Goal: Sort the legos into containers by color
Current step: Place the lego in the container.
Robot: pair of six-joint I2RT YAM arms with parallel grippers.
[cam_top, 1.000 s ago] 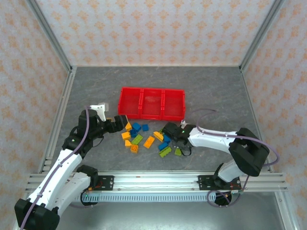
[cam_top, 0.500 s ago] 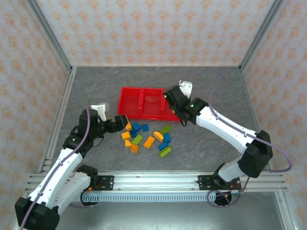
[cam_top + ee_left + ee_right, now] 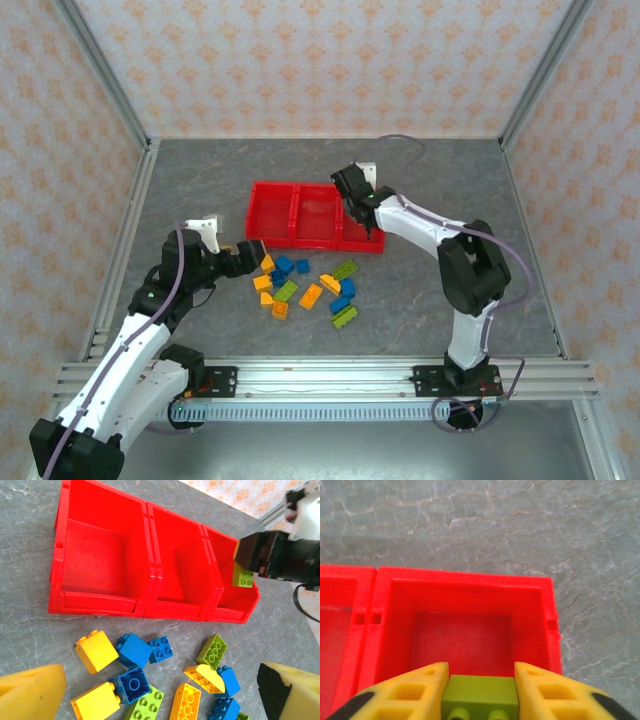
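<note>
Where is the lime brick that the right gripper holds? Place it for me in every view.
Top external: too small to tell; it sits at the right gripper, over the rightmost bin.
Left wrist: lime brick upper right, above that bin.
Right wrist: lime brick bottom centre, between the fingers.
Shared landmark: the rightmost bin.

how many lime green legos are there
4. One brick in the right end effector over the rightmost bin; three loose bricks on the table. Others may be hidden.
</note>
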